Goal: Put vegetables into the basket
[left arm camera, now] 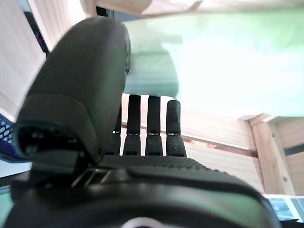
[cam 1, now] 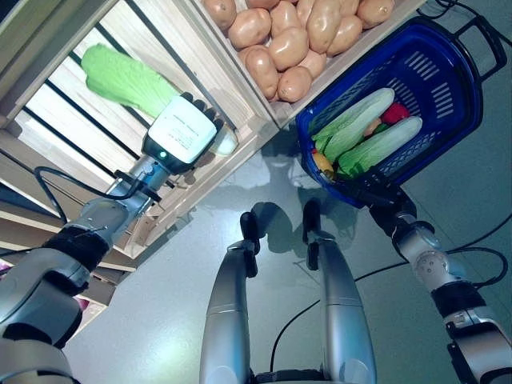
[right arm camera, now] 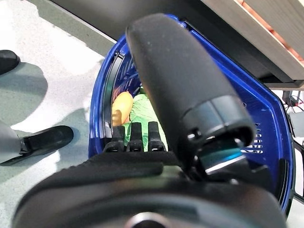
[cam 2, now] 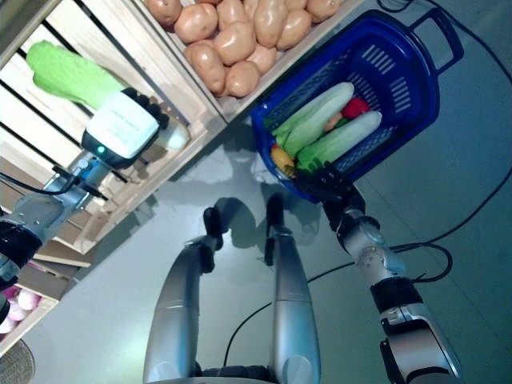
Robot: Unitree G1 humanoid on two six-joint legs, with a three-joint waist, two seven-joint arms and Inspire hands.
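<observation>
The left hand (cam 1: 186, 132) is at about 10 o'clock in the head views, inside a slatted wooden crate (cam 1: 48, 120), and it rests on a green cabbage (cam 1: 120, 76) that lies on the slats. The leafy end of this cabbage points to 10 o'clock and its pale end (cam 1: 226, 142) shows just past the hand. In the left wrist view the fingers (left arm camera: 153, 124) are straight and apart, with the pale green body of the cabbage (left arm camera: 228, 66) beyond them, so the hand does not yet hold the cabbage. At 12 o'clock a second wooden crate (cam 1: 264, 112) is full of potatoes (cam 1: 288, 44). At about 2 o'clock is a blue basket (cam 1: 448, 88) with black handles. In it lie two long green cabbages (cam 1: 352, 120), side by side, with a red vegetable (cam 1: 394, 112) and a small orange one (cam 1: 323, 164) beside them. The right hand (cam 1: 376, 192) is at the lower rim of the basket; in the right wrist view its fingers (right arm camera: 137, 135) are spread over the vegetables inside, and it does not grip the basket. Under the basket is a grey floor (cam 1: 160, 288).
</observation>
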